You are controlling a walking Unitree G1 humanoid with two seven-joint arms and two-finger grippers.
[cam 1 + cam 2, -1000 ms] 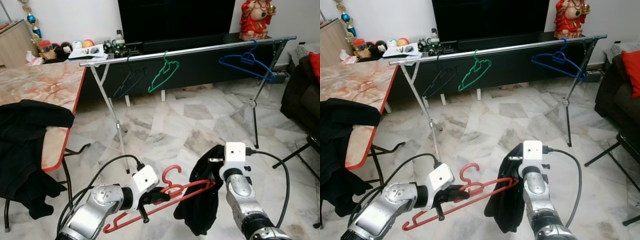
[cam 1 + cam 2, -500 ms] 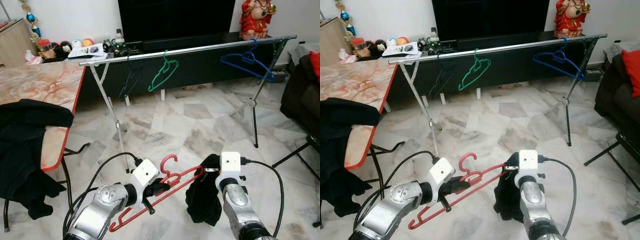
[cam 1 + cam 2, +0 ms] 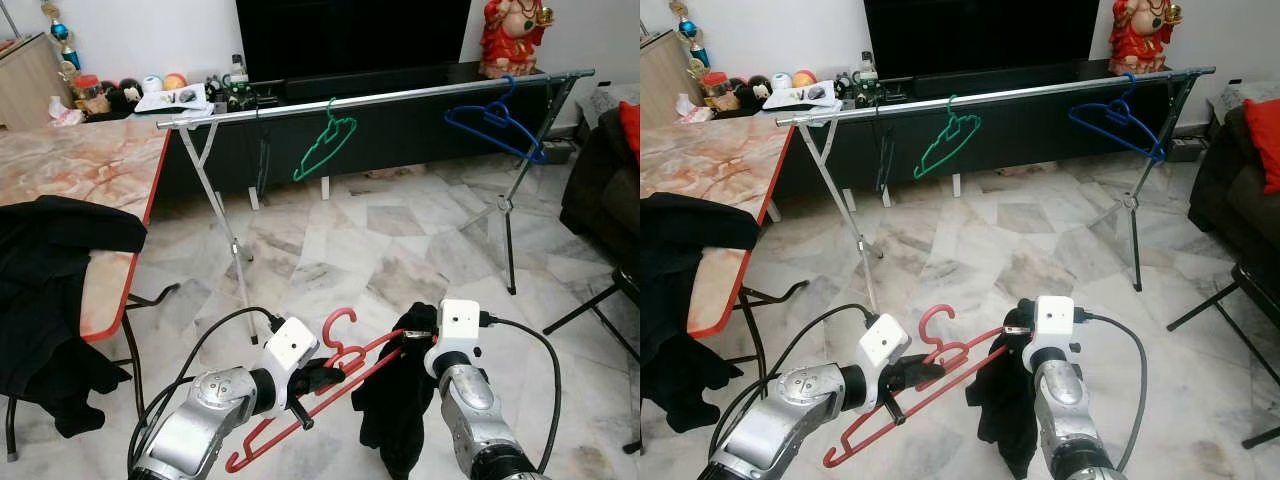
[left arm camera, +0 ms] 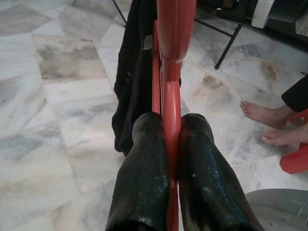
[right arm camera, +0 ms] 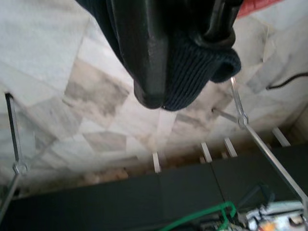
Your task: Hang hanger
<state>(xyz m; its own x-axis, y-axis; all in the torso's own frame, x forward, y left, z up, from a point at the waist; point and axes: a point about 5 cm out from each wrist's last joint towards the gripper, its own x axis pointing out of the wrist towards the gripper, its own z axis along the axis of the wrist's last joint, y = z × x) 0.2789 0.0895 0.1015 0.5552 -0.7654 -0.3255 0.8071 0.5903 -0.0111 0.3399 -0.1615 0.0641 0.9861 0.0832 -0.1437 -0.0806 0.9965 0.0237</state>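
Rack (image 3: pixel 380 98) with green hanger (image 3: pixel 325 143), blue hanger (image 3: pixel 497 122) stands beyond marble floor (image 3: pixel 360 260).

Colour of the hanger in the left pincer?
Red hanger, clamped in the left pincer; clearest in the left wrist view.

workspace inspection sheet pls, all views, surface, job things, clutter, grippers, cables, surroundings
surface: marble floor.
job's things: red hanger held low; clothes rail carries a green hanger and a blue hanger.
clutter: black clothing draped over the marble-top table.
grippers: left gripper shut on the red hanger; right gripper shut on a dark garment.
cables: black cable loops off each wrist.
surroundings: TV console, red figurine, a person's bare feet.
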